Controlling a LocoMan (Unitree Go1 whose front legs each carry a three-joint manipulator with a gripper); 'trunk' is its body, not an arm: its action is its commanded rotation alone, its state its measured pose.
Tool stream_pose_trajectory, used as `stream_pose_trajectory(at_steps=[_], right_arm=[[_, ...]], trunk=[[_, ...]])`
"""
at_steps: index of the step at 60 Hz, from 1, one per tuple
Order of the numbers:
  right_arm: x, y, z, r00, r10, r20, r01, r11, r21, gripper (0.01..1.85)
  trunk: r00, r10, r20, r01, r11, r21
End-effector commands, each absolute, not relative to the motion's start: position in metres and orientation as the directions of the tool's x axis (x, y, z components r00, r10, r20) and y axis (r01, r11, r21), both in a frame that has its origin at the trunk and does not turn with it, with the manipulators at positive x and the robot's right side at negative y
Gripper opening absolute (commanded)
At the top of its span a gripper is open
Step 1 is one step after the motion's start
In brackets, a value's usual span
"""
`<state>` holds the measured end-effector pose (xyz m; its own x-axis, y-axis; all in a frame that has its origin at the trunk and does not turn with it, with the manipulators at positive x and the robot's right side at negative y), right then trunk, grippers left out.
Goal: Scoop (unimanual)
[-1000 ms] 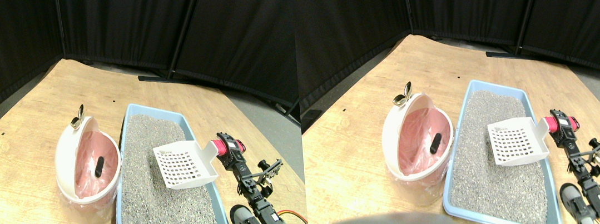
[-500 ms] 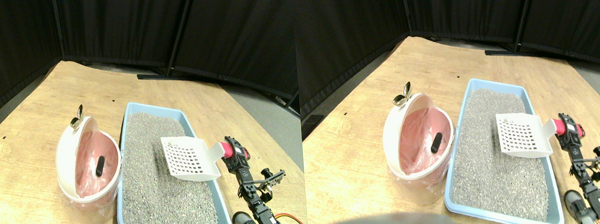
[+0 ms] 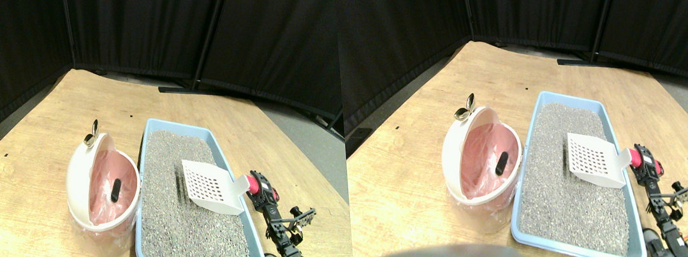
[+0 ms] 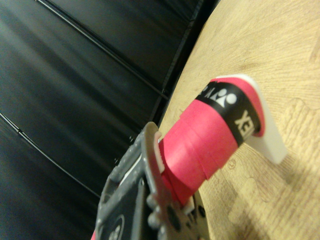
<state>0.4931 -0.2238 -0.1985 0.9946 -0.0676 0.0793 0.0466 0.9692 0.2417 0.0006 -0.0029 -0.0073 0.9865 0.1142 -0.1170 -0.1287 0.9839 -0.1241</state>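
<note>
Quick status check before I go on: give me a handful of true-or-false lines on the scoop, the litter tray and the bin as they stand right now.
1. The white slotted scoop is over the litter in the blue tray. True.
2. The scoop holds a dark lump. False: its slotted face shows nothing dark on it.
3. A dark lump lies inside the pink-lined bin. True.
4. The bin stands on the far side of the tray from the camera. False: it stands on the left of the tray, close against it.
5. The scoop's handle is wrapped in pink tape. True.
6. The tray sits on a black cloth. False: it sits on the wooden tabletop.
</note>
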Motion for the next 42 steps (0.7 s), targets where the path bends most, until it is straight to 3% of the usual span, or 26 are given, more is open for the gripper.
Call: stream_pose_trajectory(at_steps=[1, 9, 25, 26, 28, 29, 32, 33, 34, 38, 42], right_arm=[[0.491, -0.224, -0.201, 0.993, -0.083, 0.081, 0.063, 0.974, 0.218, 0.06], [0.491, -0.225, -0.206, 0.990, -0.110, 0.083, 0.090, 0.973, 0.211, 0.06], [0.489, -0.226, -0.210, 0.992, -0.128, 0.006, 0.124, 0.970, 0.210, 0.06], [0.489, -0.227, -0.210, 0.992, -0.128, -0.022, 0.130, 0.967, 0.219, 0.18], [0.489, -0.229, -0.209, 0.989, -0.124, -0.078, 0.138, 0.964, 0.225, 0.61], [0.489, -0.229, -0.209, 0.989, -0.124, -0.078, 0.138, 0.964, 0.225, 0.61], [0.487, -0.231, -0.206, 0.988, -0.087, -0.124, 0.116, 0.962, 0.247, 1.07], [0.487, -0.231, -0.206, 0.988, -0.087, -0.124, 0.116, 0.962, 0.247, 1.07], [0.486, -0.231, -0.204, 0.987, -0.065, -0.148, 0.101, 0.962, 0.254, 1.28], [0.485, -0.232, -0.201, 0.981, -0.027, -0.190, 0.079, 0.958, 0.274, 1.59], [0.484, -0.231, -0.197, 0.977, -0.013, -0.213, 0.075, 0.955, 0.288, 1.70]], trunk=[[0.987, 0.116, -0.108, -0.131, 0.981, -0.142], [0.988, 0.114, -0.108, -0.129, 0.981, -0.143], [0.987, 0.119, -0.109, -0.135, 0.980, -0.147], [0.987, 0.118, -0.111, -0.134, 0.980, -0.148], [0.987, 0.120, -0.110, -0.136, 0.979, -0.151], [0.987, 0.120, -0.110, -0.136, 0.979, -0.151], [0.987, 0.120, -0.111, -0.136, 0.979, -0.152], [0.987, 0.120, -0.111, -0.136, 0.979, -0.152], [0.987, 0.120, -0.112, -0.136, 0.979, -0.152], [0.987, 0.119, -0.109, -0.135, 0.979, -0.153], [0.987, 0.116, -0.108, -0.132, 0.979, -0.153]])
